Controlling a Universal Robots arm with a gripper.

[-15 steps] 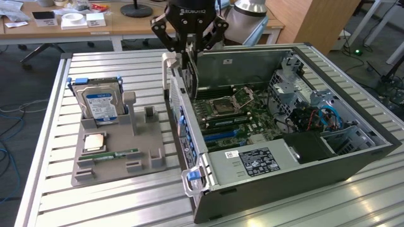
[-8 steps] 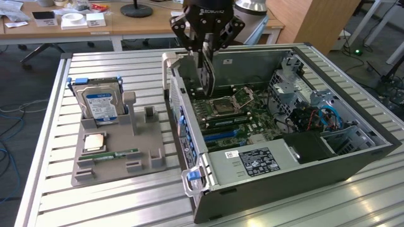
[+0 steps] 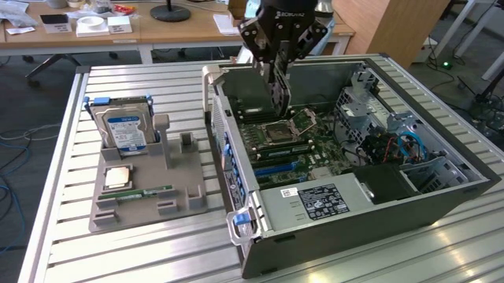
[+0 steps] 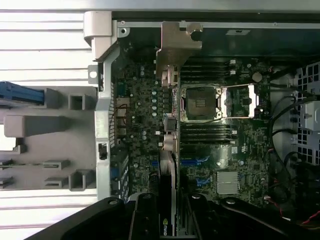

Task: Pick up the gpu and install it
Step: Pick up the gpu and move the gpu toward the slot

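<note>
My gripper (image 3: 278,62) hangs over the open computer case (image 3: 441,194) and is shut on the gpu (image 3: 282,94). The card hangs edge-down, dark and thin, well above the motherboard (image 3: 291,147) around the CPU socket (image 3: 280,131). In the wrist view the gpu (image 4: 170,145) runs edge-on between the gripper (image 4: 169,220) fingers, its silver bracket (image 4: 177,45) by the case's rear wall. Its lower edge lies over the board between the socket (image 4: 200,102) and the case's side wall; it does not touch a slot.
A grey parts holder (image 3: 150,194) on the slatted table carries a hard drive (image 3: 126,130) with a blue-white label, a CPU chip (image 3: 120,175) and a green memory stick (image 3: 146,192). The grey power supply lies along the case's near side; cables and the drive cage (image 3: 378,118) crowd the case's exterior-view right.
</note>
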